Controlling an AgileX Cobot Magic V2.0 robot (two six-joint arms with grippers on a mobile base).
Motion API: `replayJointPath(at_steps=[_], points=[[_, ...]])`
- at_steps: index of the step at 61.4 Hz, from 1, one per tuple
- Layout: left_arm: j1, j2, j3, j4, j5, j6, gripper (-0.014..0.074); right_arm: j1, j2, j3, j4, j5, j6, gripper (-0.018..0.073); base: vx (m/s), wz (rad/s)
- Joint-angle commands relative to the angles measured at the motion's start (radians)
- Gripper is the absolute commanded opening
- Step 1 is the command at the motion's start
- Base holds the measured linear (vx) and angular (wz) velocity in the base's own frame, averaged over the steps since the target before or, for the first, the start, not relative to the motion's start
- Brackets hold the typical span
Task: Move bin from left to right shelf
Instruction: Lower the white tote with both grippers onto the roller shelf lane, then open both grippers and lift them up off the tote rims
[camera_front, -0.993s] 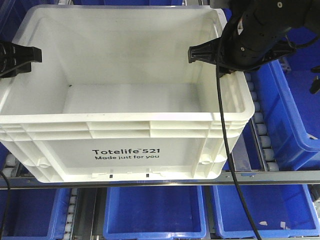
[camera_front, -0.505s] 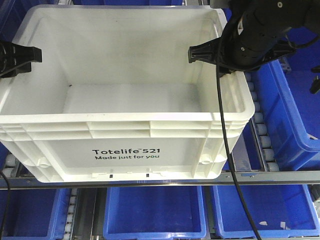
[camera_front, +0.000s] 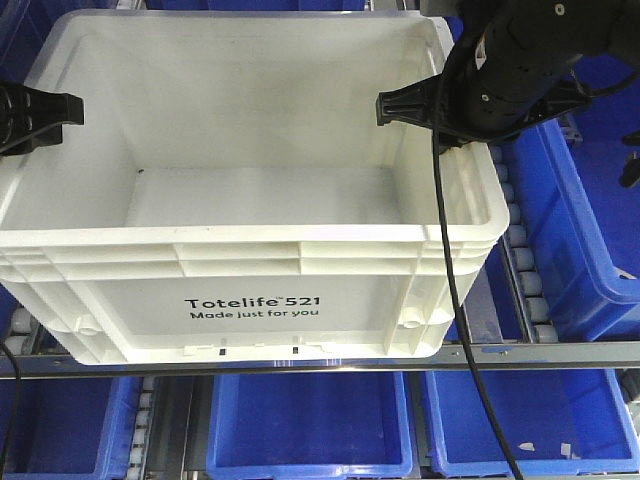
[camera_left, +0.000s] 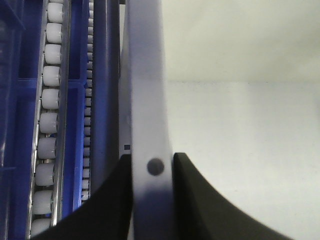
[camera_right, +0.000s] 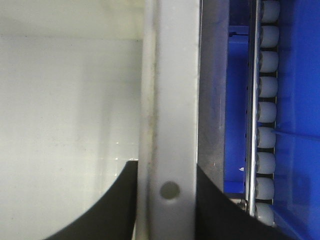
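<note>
At the roller shelf, centred in the front view: large white bin (camera_front: 250, 270), upright, open top, nothing visible inside, black print "Totelife 521 Made just for you" on the near side. Near lower edge held in front of the metal front rail (camera_front: 560, 352) of the shelf.

At the bin's left rim: left gripper (camera_front: 45, 110), black, reaching in from the frame edge, one finger tip showing over the rim. From the left wrist view, left gripper (camera_left: 152, 200) pressed together on the bin wall (camera_left: 145, 100), one black finger on the outside and one on the inside, both touching the rim, a small dark dot on the rim between them.

At the bin's right rim: right gripper (camera_front: 420, 108), black, one finger pointing inward over the opening, bulky black wrist body behind it. From the right wrist view, right gripper (camera_right: 167, 205) likewise pinching the bin's rim (camera_right: 170, 100), fingers on both faces of the wall, a dark dot on the rim between them.

Hanging from the right arm: black cable (camera_front: 455, 300), draped across the bin's right front corner and down past the rail.

Beside the bin on the right: blue bin (camera_front: 580, 220), with a row of white rollers (camera_front: 520, 240) between the two. Below the rail: more blue bins (camera_front: 310, 425) in a row. Outside each pinched wall, in the wrist views: white rollers (camera_left: 47, 125) on blue.
</note>
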Motion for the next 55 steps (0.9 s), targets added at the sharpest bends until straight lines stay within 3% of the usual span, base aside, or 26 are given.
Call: replayJointPath(at_steps=[1,20,42,55], points=[[-0.007,-0.045,-0.045,0.005,-0.125,0.018,0.0092,-0.013,-0.046,-0.041,-0.137,-0.06,-0.01,0.001,0.0,0.0],[-0.007,-0.023,-0.044,0.005,-0.213,0.029,0.0092,-0.013,-0.019,-0.041,-0.218,-0.131,0.069,0.001,0.0,0.0],[-0.007,0.113,-0.044,0.003,-0.3,0.048,0.0092,-0.013,0.061,-0.041,-0.306,-0.165,0.091,0.001,0.0,0.0],[-0.007,0.136,-0.044,0.004,-0.316,0.066,0.0097,-0.013,0.092,-0.041,-0.305,-0.165,0.091,0.0024,0.0,0.0]])
